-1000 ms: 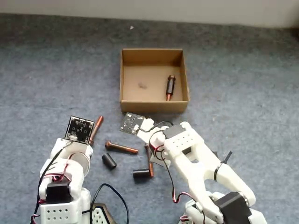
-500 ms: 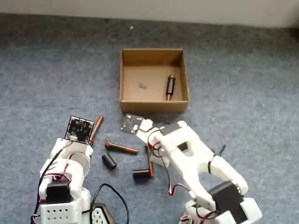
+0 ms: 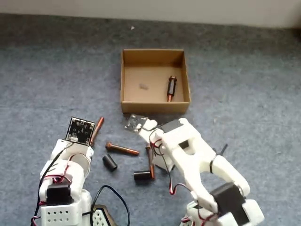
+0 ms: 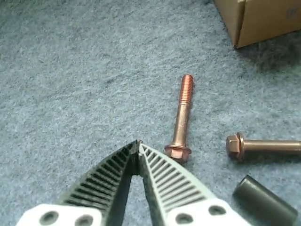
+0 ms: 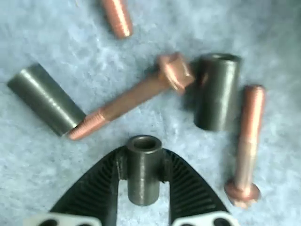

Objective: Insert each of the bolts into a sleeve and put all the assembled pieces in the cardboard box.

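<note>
In the right wrist view my right gripper (image 5: pixel 143 153) is shut on a dark sleeve (image 5: pixel 143 172), held upright just above the carpet. Before it lie a copper bolt (image 5: pixel 131 96), two loose sleeves (image 5: pixel 46 99) (image 5: pixel 216 92) and another bolt (image 5: pixel 247 141). My left gripper (image 4: pixel 138 143) is shut and holds nothing; its tip is close beside the head of a bolt (image 4: pixel 181 117). The high view shows the cardboard box (image 3: pixel 129 80) at the back with one assembled piece (image 3: pixel 171 88) inside. The right arm (image 3: pixel 188 150) hangs over the bolts (image 3: pixel 122 149) (image 3: pixel 150 162) and sleeves (image 3: pixel 109 162) (image 3: pixel 142 175).
Everything lies on grey carpet. A corner of the box (image 4: pixel 263 21) shows in the left wrist view, along with a second bolt (image 4: pixel 263 147) and a sleeve (image 4: pixel 265 200). One more bolt (image 3: pixel 97 130) lies by the left arm (image 3: pixel 70 160). Open carpet spreads left and right of the box.
The right arm has turned and shifted slightly away from the box, and its wrist has tilted. The left arm and the loose pieces have stayed put.
</note>
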Robot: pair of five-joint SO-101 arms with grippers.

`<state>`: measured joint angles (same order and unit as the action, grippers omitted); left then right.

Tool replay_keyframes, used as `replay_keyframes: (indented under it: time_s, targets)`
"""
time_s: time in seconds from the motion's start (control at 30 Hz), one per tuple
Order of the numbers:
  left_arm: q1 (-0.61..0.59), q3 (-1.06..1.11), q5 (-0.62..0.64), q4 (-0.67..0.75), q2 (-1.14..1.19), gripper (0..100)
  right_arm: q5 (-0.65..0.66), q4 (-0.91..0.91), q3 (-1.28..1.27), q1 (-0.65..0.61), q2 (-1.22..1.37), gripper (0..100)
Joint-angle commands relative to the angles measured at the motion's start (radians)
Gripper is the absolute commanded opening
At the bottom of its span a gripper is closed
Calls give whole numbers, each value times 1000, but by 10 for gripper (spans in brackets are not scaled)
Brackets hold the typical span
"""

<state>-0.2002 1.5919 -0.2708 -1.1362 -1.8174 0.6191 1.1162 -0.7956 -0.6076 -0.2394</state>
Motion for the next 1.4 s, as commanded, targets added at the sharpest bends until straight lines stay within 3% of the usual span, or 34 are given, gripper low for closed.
replay_keyframes:
  time_s: [0.0,0.57,0.93,1.17,1.37]
  targets:
    - [-7,-2,-6,11,-12,7,-68,71,39,-1,-229,5]
    - [-7,-2,-6,11,-12,7,-548,31,-159,5,-949,7]
    - [-7,7,-6,15,-12,7,-606,-102,-443,7,-1307,7]
    - [-5,24,-12,38,-12,8,-605,-102,-570,119,-1595,7]
    - [-5,-4,-8,38,-12,8,-605,-111,-627,122,-1596,7]
